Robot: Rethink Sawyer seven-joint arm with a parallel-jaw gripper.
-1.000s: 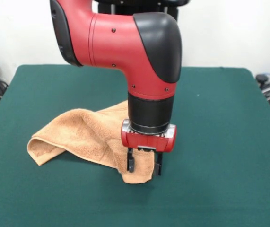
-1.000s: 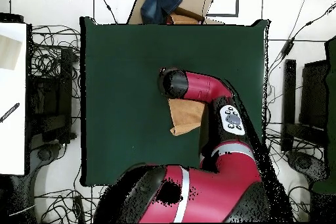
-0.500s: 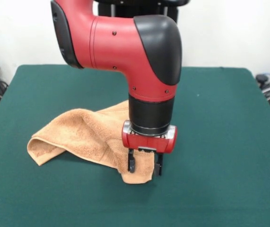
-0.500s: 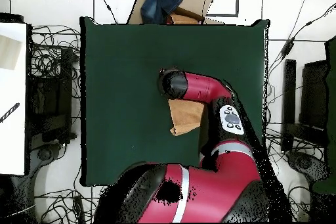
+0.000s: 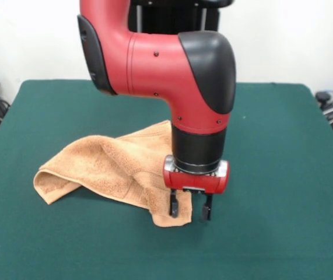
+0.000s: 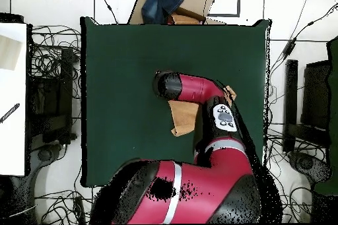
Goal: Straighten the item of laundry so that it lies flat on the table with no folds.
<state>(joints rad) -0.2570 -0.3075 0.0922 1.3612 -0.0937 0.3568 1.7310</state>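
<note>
One peach-orange towel (image 5: pixel 111 169) lies crumpled near the middle of the green counter (image 5: pixel 283 175), its cloth bunched into soft ridges rather than spread flat. In the front view a folded lobe reaches toward 9 o'clock, while a narrower corner tapers toward 5 o'clock. The hand (image 5: pixel 190 208) hangs straight down over that tapered corner, its two dark fingers (image 5: pixel 174 206) set fully apart. One finger stands in front of the cloth's edge and the other sits just off it toward 3 o'clock, over bare felt; whether any cloth is pinched between them I cannot tell. From overhead, the towel (image 6: pixel 183 117) shows only partly beneath the red arm (image 6: pixel 198 89), which crosses it from 5 o'clock.
</note>
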